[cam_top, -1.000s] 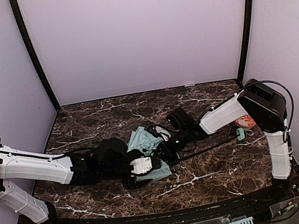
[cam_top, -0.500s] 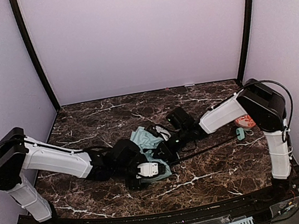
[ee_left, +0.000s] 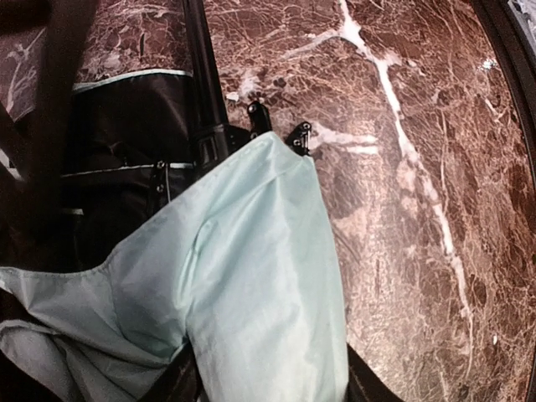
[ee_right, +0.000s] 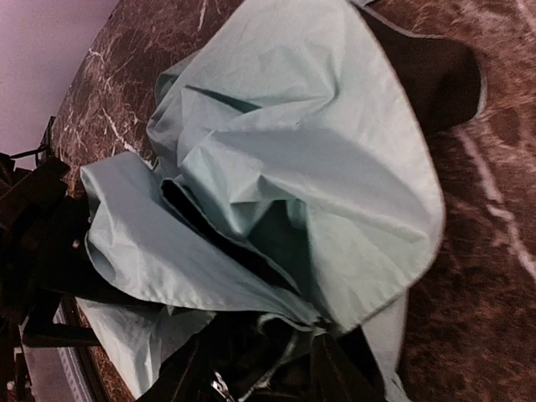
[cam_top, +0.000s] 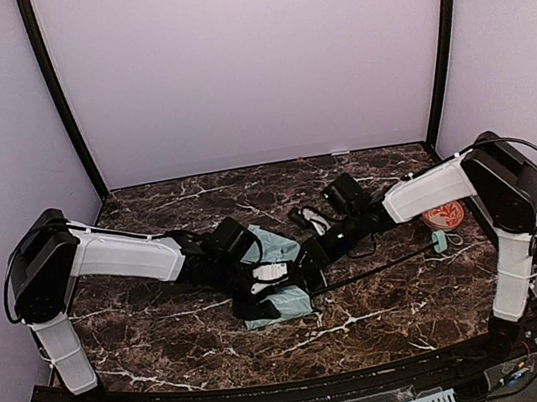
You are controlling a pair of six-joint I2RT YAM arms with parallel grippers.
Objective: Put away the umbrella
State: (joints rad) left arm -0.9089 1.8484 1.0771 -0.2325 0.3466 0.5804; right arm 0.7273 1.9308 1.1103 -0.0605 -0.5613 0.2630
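Note:
The umbrella [cam_top: 274, 249] lies half folded in the middle of the table, pale mint fabric with black lining. Its thin black shaft [cam_top: 380, 267] runs right to the small mint handle [cam_top: 439, 241]. My left gripper [cam_top: 265, 280] reaches in from the left. In the left wrist view [ee_left: 268, 385] its fingers [ee_left: 180, 387] sit either side of a thick fold of the mint fabric [ee_left: 251, 276] that fills the gap. My right gripper [cam_top: 309, 256] comes from the right. In the right wrist view [ee_right: 268, 377] its fingers are apart around crumpled fabric [ee_right: 293, 151] and black ribs.
A small orange-and-white patterned round object [cam_top: 445, 215] lies at the right edge, beside the handle. The brown marble table [cam_top: 166, 327] is walled by pale panels at the back and sides. Both forearms lie low across the table's middle.
My left arm has swung up and back, its shoulder link now higher, and its gripper has moved farther from me onto the fabric. The right arm shifted slightly right, and the handle moved with it.

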